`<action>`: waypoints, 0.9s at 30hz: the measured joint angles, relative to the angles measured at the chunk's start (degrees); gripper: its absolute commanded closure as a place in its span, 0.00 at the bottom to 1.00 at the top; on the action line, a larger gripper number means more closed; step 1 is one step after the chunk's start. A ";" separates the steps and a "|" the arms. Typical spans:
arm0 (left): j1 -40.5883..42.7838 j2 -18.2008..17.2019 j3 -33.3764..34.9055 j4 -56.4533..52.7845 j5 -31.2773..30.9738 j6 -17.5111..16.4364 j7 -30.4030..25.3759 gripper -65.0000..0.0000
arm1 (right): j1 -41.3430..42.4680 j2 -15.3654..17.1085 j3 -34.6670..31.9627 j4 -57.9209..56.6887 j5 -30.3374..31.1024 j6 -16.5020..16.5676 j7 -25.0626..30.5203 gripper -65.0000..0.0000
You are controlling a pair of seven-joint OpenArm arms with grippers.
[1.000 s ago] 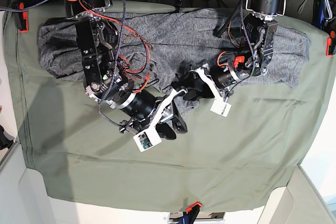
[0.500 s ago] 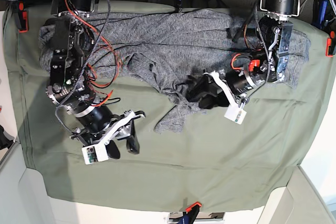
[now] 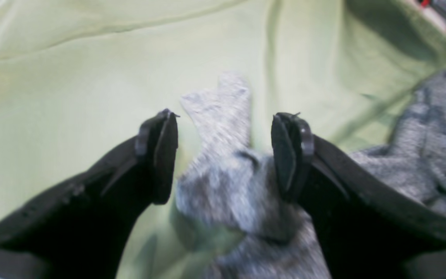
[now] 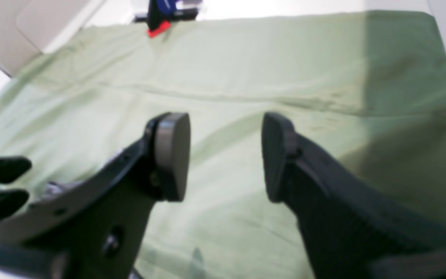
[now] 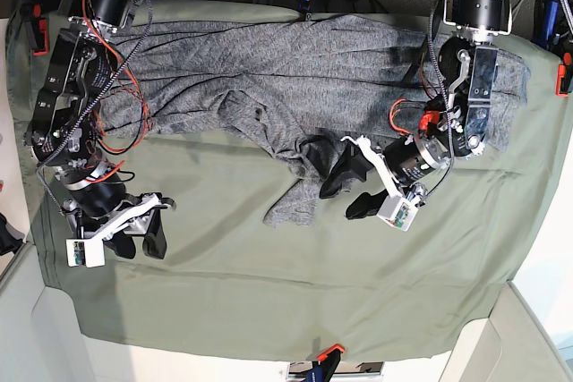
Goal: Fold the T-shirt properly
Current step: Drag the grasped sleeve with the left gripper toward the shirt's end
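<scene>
The heather-grey T-shirt lies wrinkled across the far part of the table, with one flap reaching toward the middle. My left gripper sits just right of that flap, open. In the left wrist view its fingers stand wide apart around a ridge of the T-shirt, without pinching it. My right gripper hovers open over bare cloth at the near left, well away from the shirt. In the right wrist view nothing lies between the right gripper's pads.
An olive-green table cloth covers the table. It is held by red clamps at the near edge, the right edge and the far left. Arm cables hang over the shirt's far left part.
My right arm has swung from the middle of the table to the near left, its jaws opening. The left gripper has opened wider, and the shirt flap now lies spread on the cloth.
</scene>
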 measured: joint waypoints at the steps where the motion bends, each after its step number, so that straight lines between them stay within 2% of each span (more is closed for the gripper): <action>1: -1.09 0.74 0.09 -1.18 0.24 -0.11 -0.04 0.38 | 0.02 0.20 0.00 0.00 0.09 0.02 -0.09 0.54; 10: -11.45 6.12 2.84 -20.02 4.52 0.37 -0.44 0.38 | -1.81 0.24 0.02 0.02 0.44 0.11 -1.22 0.54; 13: -12.31 7.34 4.20 -22.84 7.23 2.60 -2.25 0.38 | -3.26 0.26 0.02 0.02 0.44 0.15 -1.33 0.54; 17: -12.31 7.02 7.32 -23.74 13.09 3.17 -4.98 0.38 | -4.13 0.26 0.02 0.00 0.39 0.13 -0.92 0.54; 21: -12.48 6.71 13.16 -23.71 14.21 4.90 -5.42 0.38 | -4.59 0.24 0.02 0.00 0.42 0.13 -0.87 0.54; 22: -12.48 6.73 14.56 -23.67 14.56 6.80 -5.64 0.38 | -4.57 0.26 0.02 0.00 0.57 0.13 -0.55 0.54; 23: -12.50 6.75 15.72 -23.58 15.06 8.87 -6.08 0.40 | -4.57 0.26 0.02 0.00 0.57 0.13 -0.22 0.54; 24: -12.50 6.75 16.72 -23.52 16.28 11.26 -6.45 0.49 | -4.57 0.26 0.04 0.00 0.59 0.13 -0.24 0.54; 25: -12.50 6.95 17.35 -23.43 17.40 13.62 -6.62 0.61 | -4.59 0.26 0.04 0.00 0.61 0.13 -0.24 0.54; 27: -12.52 7.32 17.49 -23.39 18.95 14.60 -6.71 0.83 | -4.59 0.24 0.02 0.00 0.59 0.13 -0.26 0.54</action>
